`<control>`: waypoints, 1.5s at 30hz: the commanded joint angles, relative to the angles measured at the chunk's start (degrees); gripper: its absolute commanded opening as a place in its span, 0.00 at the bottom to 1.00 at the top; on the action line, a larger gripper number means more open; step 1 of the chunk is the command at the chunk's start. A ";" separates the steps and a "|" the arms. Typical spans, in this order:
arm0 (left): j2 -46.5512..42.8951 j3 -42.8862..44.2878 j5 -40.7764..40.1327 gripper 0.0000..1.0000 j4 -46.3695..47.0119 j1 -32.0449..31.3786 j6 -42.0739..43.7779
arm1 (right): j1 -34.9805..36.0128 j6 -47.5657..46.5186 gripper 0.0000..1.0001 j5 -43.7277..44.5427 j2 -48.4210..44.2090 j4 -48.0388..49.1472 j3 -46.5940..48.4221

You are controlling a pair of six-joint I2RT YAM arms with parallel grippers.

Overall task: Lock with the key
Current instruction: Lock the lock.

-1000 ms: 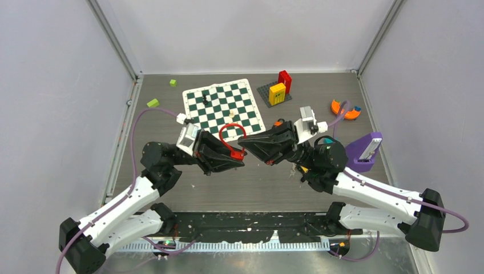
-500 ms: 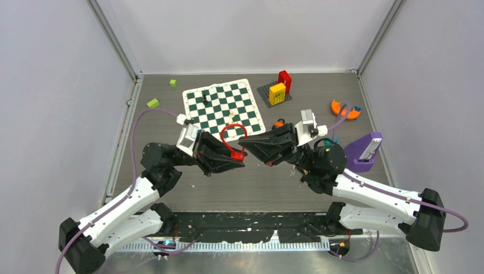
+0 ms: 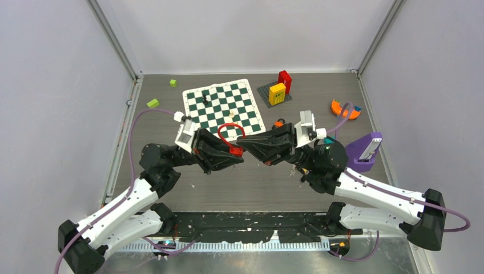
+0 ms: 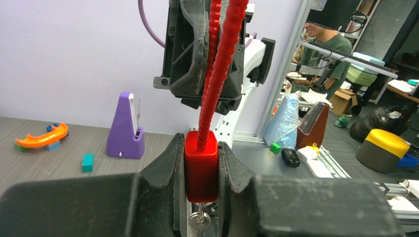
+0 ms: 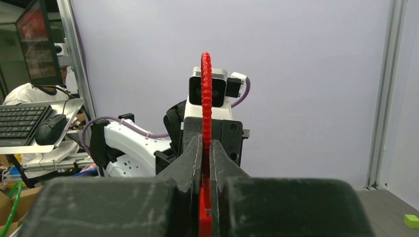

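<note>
As the left fingers [image 4: 165,168] clamped the seemingly rigid, light lock [image 4: 200,165] at centre frame, the right fingers [image 5: 190,163] pinched shut on its probably springy cable [image 5: 206,98]; the key [image 4: 199,221] dangled below.

I see the lock [image 3: 234,150] between my left hand [image 3: 236,158] and right hand [image 3: 244,143], chessboard [image 3: 220,105] behind, metronome [image 3: 365,152] far right

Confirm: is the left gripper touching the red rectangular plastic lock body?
Touching. The left wrist view shows the left gripper clamping the red rectangular plastic lock body, its jaws pressed flat against both sides with no gap.
</note>
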 commanded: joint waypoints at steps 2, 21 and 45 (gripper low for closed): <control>-1.76 4.81 -5.02 0.00 3.28 -0.05 1.58 | 1.20 -1.66 0.05 -4.08 2.38 -14.06 -0.85; -2.97 3.20 -4.22 0.00 8.38 -0.05 0.74 | 1.17 4.01 0.05 -2.01 2.06 -11.79 -8.65; -4.14 4.25 -13.79 0.00 -1.57 -0.05 -0.58 | 1.11 8.96 0.91 6.91 -8.64 -35.16 13.01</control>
